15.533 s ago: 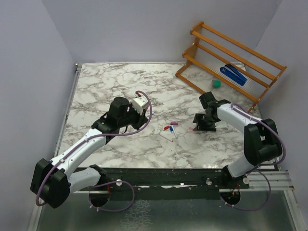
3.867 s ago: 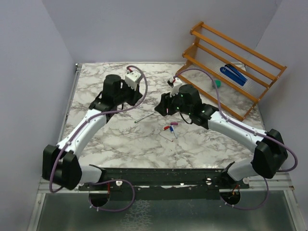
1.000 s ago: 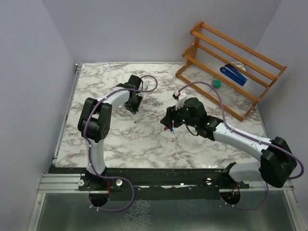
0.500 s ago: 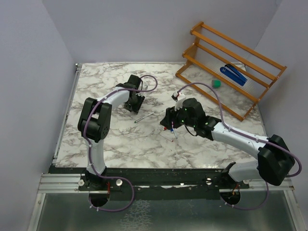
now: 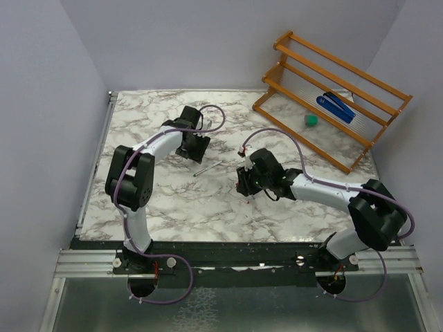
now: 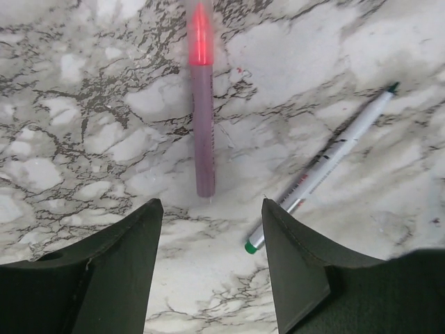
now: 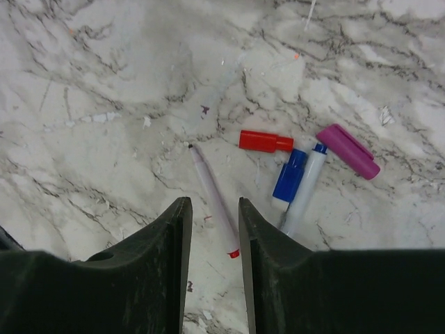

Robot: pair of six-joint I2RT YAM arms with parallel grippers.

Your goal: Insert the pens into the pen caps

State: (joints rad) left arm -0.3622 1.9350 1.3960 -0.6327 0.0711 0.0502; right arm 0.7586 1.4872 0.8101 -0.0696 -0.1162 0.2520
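Marble table (image 5: 167,214) bears pens (image 7: 212,198), pen caps (image 7: 264,141) and a rack (image 5: 332,93).

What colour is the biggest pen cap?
The cap is purple; the right wrist view shows it best.

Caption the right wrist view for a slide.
Right gripper over a thin pen; red cap, blue cap, magenta cap nearby.

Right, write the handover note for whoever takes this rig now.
Left gripper: open, empty, mauve pen lying just ahead of it; white green-tipped pen beside that.
Right gripper: open, thin red-ended pen on the table below its fingers, unclamped.
Loose beside it: red cap, blue cap, purple cap, blue-tipped pen.
Done: unclear whether the left-side pens are capped.
Left: cap the red-ended and blue-tipped pens.
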